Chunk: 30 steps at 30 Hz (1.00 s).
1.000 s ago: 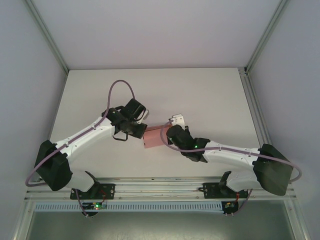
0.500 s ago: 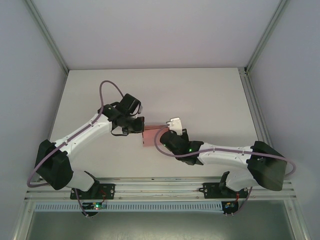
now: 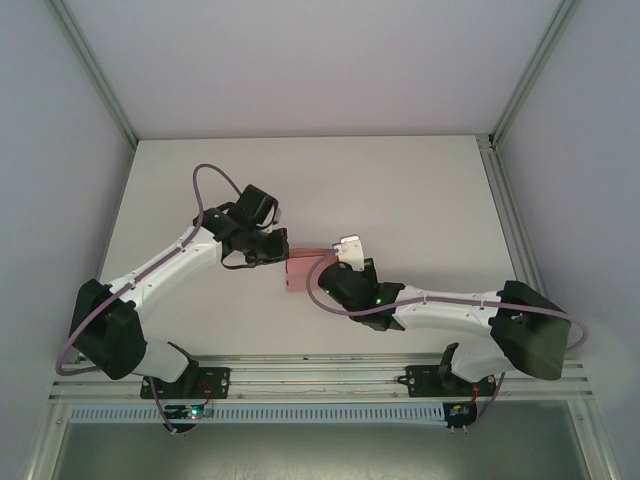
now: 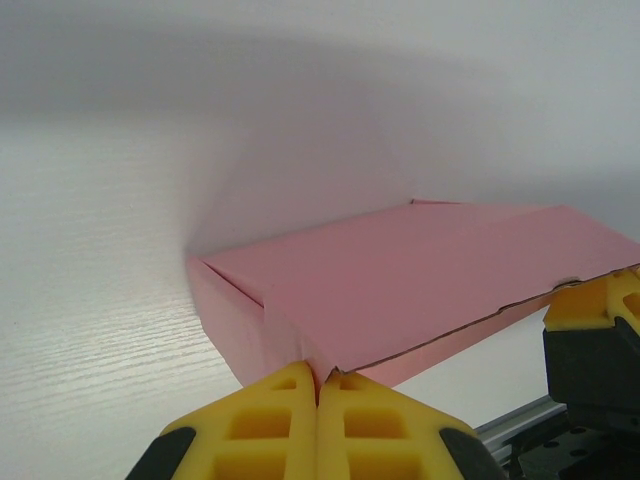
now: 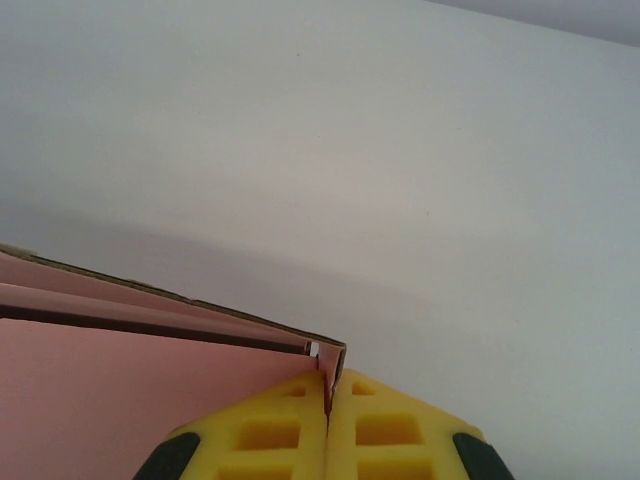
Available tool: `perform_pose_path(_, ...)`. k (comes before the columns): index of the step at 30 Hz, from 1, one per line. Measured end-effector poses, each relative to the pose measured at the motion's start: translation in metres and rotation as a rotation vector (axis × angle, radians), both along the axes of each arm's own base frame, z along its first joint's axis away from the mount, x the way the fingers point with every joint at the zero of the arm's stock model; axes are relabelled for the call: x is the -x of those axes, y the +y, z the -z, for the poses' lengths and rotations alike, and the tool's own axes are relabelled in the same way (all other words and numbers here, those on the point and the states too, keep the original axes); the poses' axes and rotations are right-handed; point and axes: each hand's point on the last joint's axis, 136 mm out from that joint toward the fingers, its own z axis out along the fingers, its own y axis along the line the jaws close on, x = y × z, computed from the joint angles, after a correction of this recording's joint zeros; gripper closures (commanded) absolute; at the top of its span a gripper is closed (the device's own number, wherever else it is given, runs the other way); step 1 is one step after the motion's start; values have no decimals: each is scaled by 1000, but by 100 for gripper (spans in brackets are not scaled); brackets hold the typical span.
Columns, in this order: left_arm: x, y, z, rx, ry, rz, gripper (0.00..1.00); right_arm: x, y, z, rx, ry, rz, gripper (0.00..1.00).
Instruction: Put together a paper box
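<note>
Both arms have barely moved, holding the paper box between them at mid-tabletop. The left hand is pressed together, pinching a corner of the box's side wall, and the right hand pinches the opposite corner. With walls raised and lid folded over, I judge only final tucking remains. Beyond lies the white woodgrain tabletop, then pale enclosure walls.

The shallow pink paper box is held tilted between the two hands, its lid folded down.
</note>
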Motion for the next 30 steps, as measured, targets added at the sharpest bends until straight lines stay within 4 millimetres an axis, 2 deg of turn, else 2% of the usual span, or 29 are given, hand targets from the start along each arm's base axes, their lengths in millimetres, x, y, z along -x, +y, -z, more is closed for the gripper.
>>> perform_pose_path(16,-7,4,5,15,30,-27,100,-3,5,1,-2,-2,0,100)
perform_pose_path(23,-19,5,2,113,73,-68,100,-5,8,1,3,-2,4,100)
perform_pose_path(30,-20,6,3,108,68,-48,100,-6,8,2,4,-1,5,100)
